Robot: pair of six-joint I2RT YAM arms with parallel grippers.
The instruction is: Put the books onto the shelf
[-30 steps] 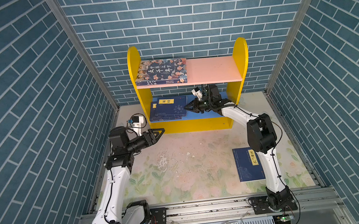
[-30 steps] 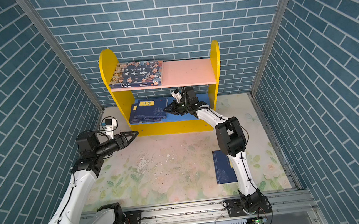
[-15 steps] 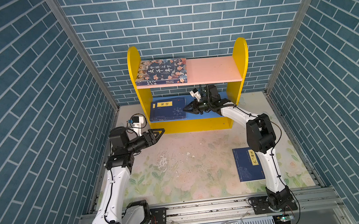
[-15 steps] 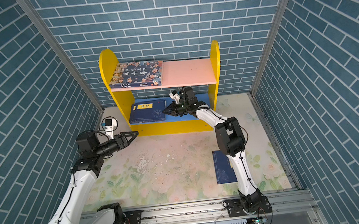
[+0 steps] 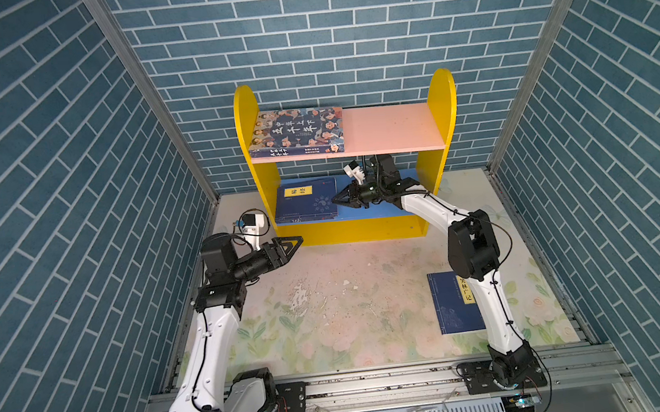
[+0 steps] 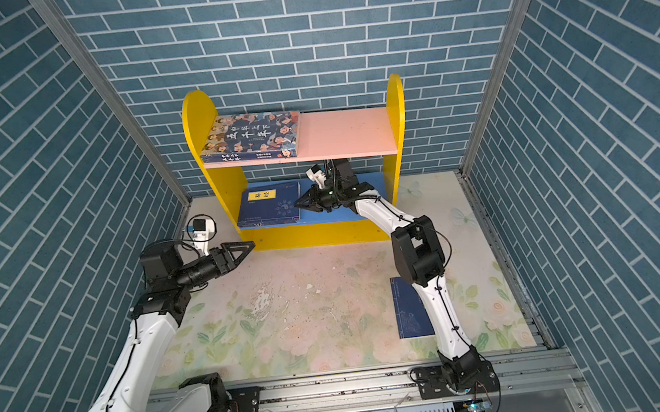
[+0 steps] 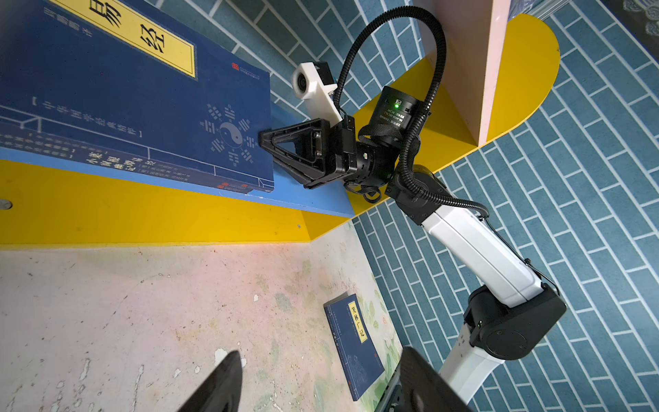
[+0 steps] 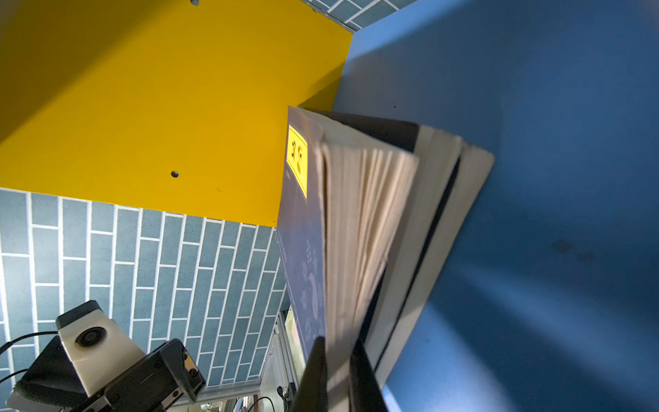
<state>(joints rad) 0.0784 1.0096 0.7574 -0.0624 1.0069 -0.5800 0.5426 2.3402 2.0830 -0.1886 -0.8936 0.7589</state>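
The shelf has yellow sides, a pink upper board and a blue lower one. The large book shows cartoon faces and white characters. The navy stack and the loose navy book at 4 o'clock carry yellow labels, on a bench of faded pastel flowers.

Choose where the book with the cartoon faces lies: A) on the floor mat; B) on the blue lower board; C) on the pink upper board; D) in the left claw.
C: the cartoon-face book lies flat on the pink upper board in both top views.
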